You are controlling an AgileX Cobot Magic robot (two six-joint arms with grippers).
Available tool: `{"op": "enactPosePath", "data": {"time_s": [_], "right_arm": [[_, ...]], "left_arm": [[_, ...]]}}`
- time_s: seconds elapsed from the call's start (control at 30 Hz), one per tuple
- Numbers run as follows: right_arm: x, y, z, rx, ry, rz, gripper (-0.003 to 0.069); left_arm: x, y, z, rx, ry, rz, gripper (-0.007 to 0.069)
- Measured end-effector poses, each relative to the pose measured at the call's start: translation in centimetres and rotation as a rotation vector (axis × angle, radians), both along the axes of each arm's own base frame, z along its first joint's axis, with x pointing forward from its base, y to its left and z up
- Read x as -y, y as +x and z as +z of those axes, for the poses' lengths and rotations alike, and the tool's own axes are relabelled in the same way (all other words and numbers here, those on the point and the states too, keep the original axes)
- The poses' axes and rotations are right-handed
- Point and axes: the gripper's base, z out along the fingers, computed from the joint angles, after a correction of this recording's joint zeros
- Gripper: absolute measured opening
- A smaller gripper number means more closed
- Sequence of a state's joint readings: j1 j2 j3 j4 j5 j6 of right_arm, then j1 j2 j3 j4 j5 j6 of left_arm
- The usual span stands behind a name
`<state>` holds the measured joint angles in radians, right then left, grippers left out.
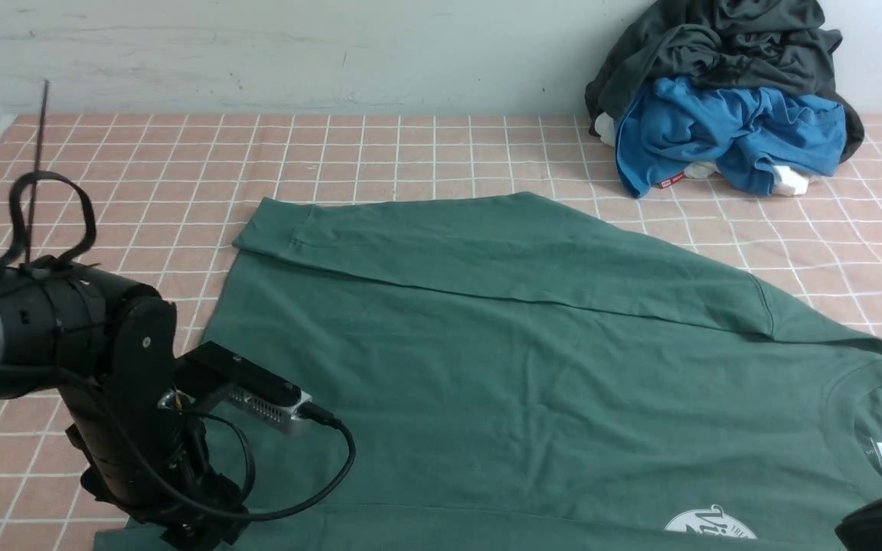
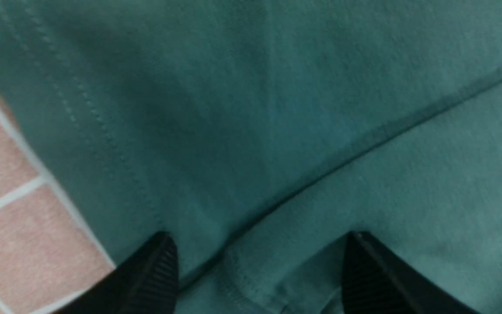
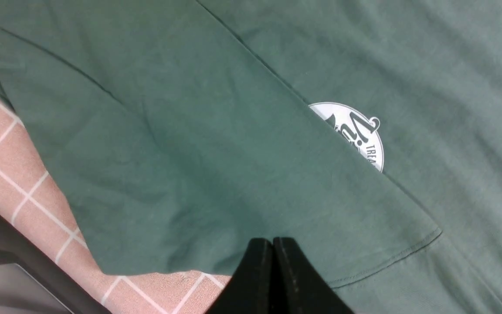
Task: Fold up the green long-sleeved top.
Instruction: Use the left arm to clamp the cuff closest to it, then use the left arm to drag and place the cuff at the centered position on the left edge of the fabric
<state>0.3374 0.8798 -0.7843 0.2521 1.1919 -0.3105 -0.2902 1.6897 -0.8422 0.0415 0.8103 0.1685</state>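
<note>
The green top (image 1: pixel 533 344) lies flat across the tabletop's (image 1: pixel 410 153) near half, with both sleeves laid over its body. The left pincer (image 2: pixel 259 270) gapes empty above the hem at the near left edge, and the right pincer (image 3: pixel 273 270) is clenched on nothing. Next, probably: grip the hem and carry it toward the collar.

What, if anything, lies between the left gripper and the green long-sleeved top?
Nothing visible does. The left gripper hangs open right over the green long-sleeved top, with only its fabric beneath. The blue garment and the dark grey garment lie heaped at the far right of the table, apart from it.
</note>
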Motion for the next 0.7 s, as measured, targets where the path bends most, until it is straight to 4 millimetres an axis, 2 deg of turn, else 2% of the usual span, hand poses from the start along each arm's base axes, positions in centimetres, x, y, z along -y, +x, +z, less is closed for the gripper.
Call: {"op": "enactPosePath", "data": {"time_s": [0.1,0.17,0.2,0.37,0.43,0.57,0.7], "right_arm": [[0.0,0.0,0.0,0.001,0.000,0.000,-0.0014],[0.0,0.0,0.0,0.001,0.000,0.000,-0.0014],[0.0,0.0,0.0,0.001,0.000,0.000,-0.0014],[0.0,0.0,0.0,0.001,0.000,0.000,-0.0014],[0.0,0.0,0.0,0.001,0.000,0.000,-0.0014],[0.0,0.0,0.0,0.005,0.002,-0.001,-0.0014],[-0.1,0.2,0.1,0.028,0.010,-0.007,-0.0014]], "left_arm": [[0.1,0.2,-0.1,-0.004,-0.002,-0.002,0.0423],[0.2,0.2,-0.1,-0.010,-0.015,0.009,0.0335],[0.2,0.1,-0.1,-0.011,-0.016,0.011,0.0327],[0.4,0.0,0.4,0.004,-0.038,0.023,0.0074],[0.4,-0.1,1.1,0.027,-0.046,0.023,0.0029],[0.4,-0.1,3.2,0.071,-0.058,0.019,0.0020],[0.7,1.0,7.0,0.139,-0.081,0.018,0.0020]]}}
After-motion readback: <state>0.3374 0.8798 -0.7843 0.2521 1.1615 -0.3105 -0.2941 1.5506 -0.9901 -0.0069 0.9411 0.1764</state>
